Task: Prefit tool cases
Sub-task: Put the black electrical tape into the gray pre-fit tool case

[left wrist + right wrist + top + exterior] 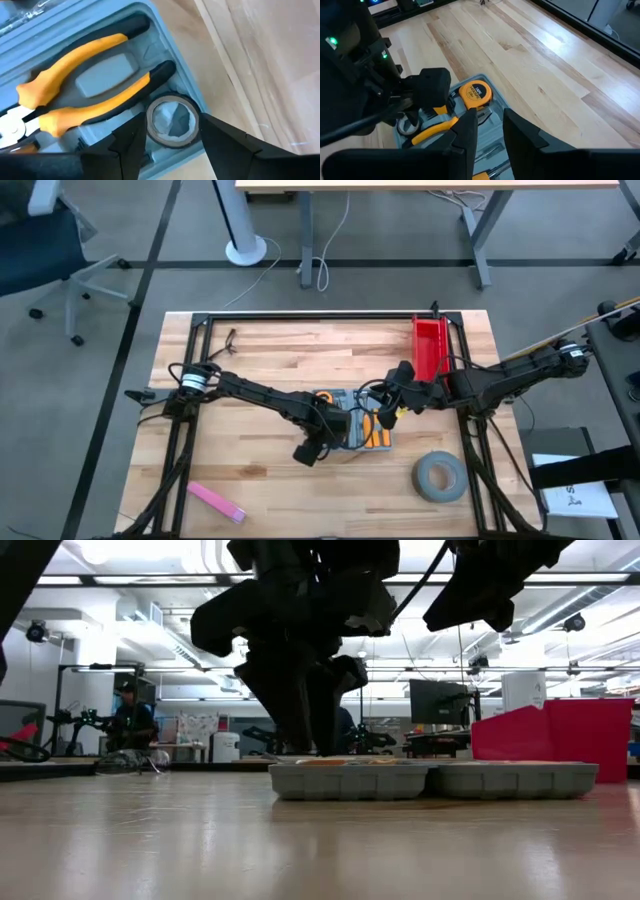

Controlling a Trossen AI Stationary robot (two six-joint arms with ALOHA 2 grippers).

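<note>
Tool case point(352, 429) lies open mid-counter — left tool point(171, 142), spread, straddles the small tape roll point(171, 121); seat it next. Right tool point(490, 131) hovers, nearly closed, empty.

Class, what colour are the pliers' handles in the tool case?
Orange-yellow with black ends on the pliers; left wrist view shows them best.

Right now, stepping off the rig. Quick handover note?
Left hand: open, fingers either side of a small tape roll sitting in a corner recess of the tool case.
Right hand: jaws slightly apart, holding nothing, hovering above the case.
Case: open, flat, mid-table.
Done: orange-handled pliers and orange tape measure already seated in the case.
Left: confirm the small roll is seated, check the remaining recesses, both arms clear.
</note>
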